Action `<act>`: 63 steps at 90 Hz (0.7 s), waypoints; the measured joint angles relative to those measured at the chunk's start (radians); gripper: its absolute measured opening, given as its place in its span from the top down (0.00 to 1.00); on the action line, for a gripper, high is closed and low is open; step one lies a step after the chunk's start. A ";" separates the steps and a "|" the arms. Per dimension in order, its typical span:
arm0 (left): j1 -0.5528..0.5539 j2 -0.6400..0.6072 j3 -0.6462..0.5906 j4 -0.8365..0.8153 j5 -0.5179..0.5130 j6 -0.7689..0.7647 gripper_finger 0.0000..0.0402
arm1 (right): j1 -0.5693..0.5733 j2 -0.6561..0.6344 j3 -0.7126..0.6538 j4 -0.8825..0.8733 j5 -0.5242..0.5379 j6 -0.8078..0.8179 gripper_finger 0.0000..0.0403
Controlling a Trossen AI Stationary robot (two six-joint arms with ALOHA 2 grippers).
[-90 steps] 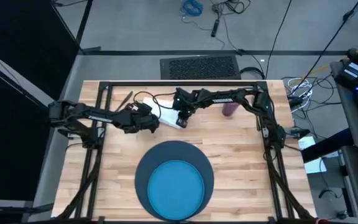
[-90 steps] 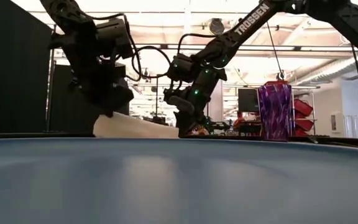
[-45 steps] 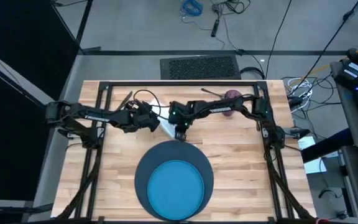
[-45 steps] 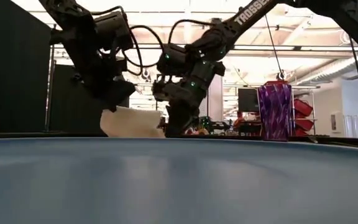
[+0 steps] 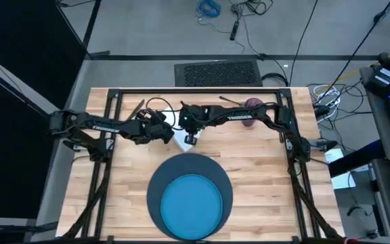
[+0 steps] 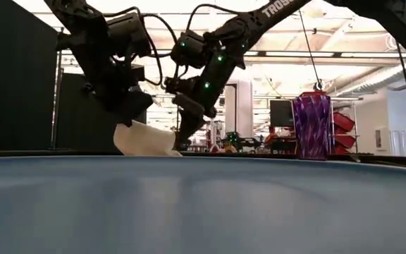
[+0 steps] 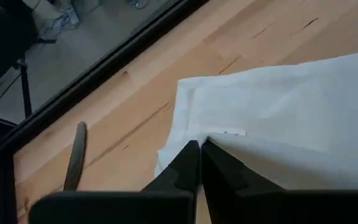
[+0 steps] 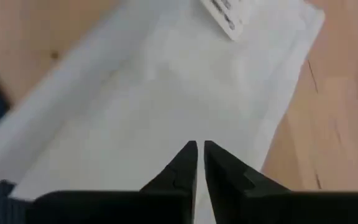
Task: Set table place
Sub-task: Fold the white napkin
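both grippers are pinching the white napkin (image 5: 180, 141), lifted just beyond the navy mat (image 5: 156, 191): left gripper (image 7: 197, 147) clamping one edge, right gripper (image 8: 200, 147) clamping the other.

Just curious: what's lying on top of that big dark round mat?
A bright blue plate sits centred on the navy mat, nothing else. The mat under the plate is partly hidden. Both grippers work the white napkin beyond it.

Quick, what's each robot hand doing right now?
Left hand: closed, pinching the white napkin.
Right hand: closed, pinching the same napkin.
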 joint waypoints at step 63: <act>0.070 0.000 0.000 0.007 -0.009 0.053 1.00 | 0.075 -0.002 0.136 -0.124 0.061 -0.036 0.59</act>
